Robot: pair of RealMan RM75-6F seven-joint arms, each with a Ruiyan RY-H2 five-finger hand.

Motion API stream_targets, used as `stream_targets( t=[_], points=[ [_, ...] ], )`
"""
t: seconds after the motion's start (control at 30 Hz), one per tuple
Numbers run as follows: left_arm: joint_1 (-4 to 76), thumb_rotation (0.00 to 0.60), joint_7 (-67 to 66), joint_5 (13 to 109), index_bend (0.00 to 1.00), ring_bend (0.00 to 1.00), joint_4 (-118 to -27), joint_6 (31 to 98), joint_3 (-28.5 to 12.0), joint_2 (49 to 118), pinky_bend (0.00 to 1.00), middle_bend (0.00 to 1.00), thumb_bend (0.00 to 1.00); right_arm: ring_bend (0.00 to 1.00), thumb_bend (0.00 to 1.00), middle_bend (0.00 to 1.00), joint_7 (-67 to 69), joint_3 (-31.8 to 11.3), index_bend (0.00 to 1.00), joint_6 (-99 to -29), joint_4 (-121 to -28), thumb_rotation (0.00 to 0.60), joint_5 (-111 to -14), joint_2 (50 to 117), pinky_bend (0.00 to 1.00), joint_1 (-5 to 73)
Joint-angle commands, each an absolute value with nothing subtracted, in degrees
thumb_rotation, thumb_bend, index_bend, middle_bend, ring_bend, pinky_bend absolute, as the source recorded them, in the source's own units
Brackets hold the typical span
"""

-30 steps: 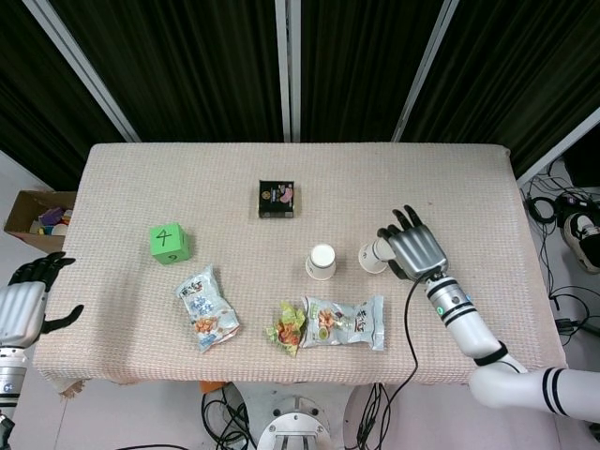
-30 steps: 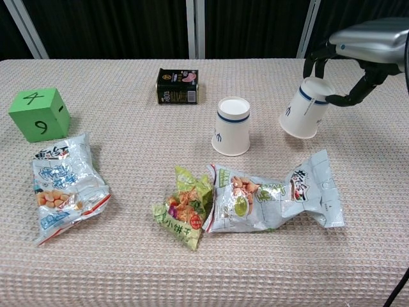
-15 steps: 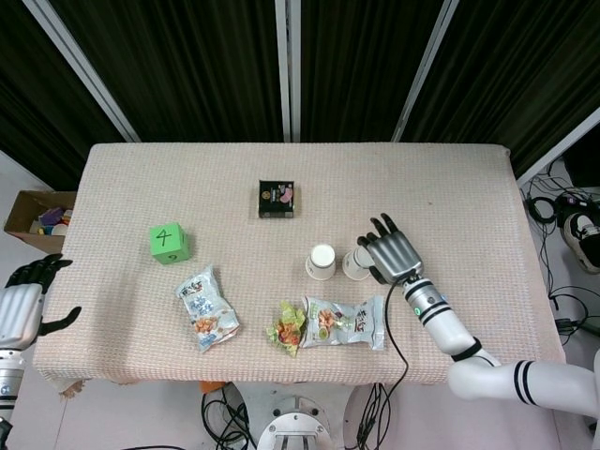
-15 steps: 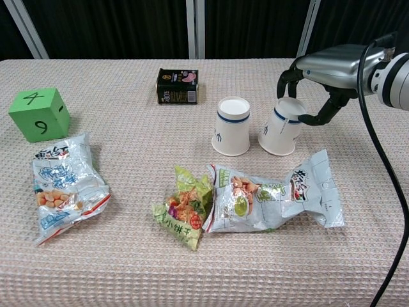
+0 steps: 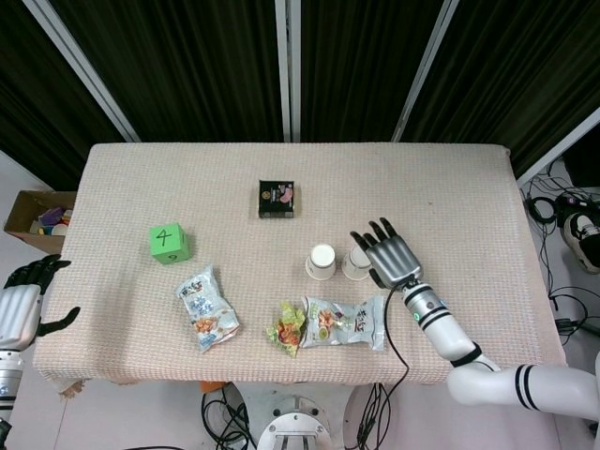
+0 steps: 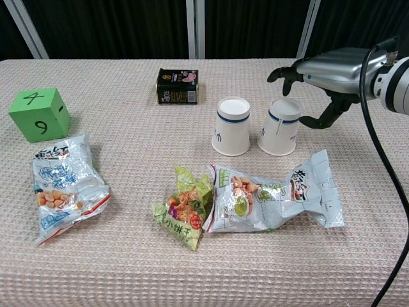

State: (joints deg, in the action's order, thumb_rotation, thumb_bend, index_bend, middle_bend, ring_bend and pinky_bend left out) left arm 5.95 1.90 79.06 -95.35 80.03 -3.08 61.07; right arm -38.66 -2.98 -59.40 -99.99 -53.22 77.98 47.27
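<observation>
The right paper cup [image 6: 279, 134] stands upside down on the desk [image 5: 450, 187], just beside a second upturned paper cup [image 6: 232, 125], with the long snack bag [image 6: 275, 198] in front of them. It looks light, thin-walled and easy to crush or tip, so it is best taken around its side wall with a gentle, even grip, not at the open rim pressed to the cloth. The right robot hand [image 5: 386, 253] hovers over and behind it, palm down, fingers spread wide and holding nothing; the thumb [image 6: 326, 119] hangs close to the cup's right side, apparently clear of it. The left robot hand [image 5: 23, 305] hangs off the desk's left edge, fingers apart and empty, well apart from the green cube [image 5: 170, 242]
</observation>
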Motion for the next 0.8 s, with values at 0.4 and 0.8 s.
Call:
stream_targets(
  t=[0.4,0.8],
  points=[
    [2.8,0.600,-5.9,77.1,0.22,0.13,-89.6,86.3,-3.7,63.4,0.16,0.14,0.22,0.00,0.37,0.11,-21.6,6.0,0.01,-89.3,-106.4,0.600,-75.8,62.6,0.00,23.2],
    [-1.4,0.600,-5.5,82.6,0.22,0.13,-94.0,90.8,0.2,62.7,0.16,0.14,0.22,0.00,0.37,0.09,-3.6,8.3,0.00,-96.6,-92.5,0.600,-84.3,64.8,0.00,10.8]
  ],
)
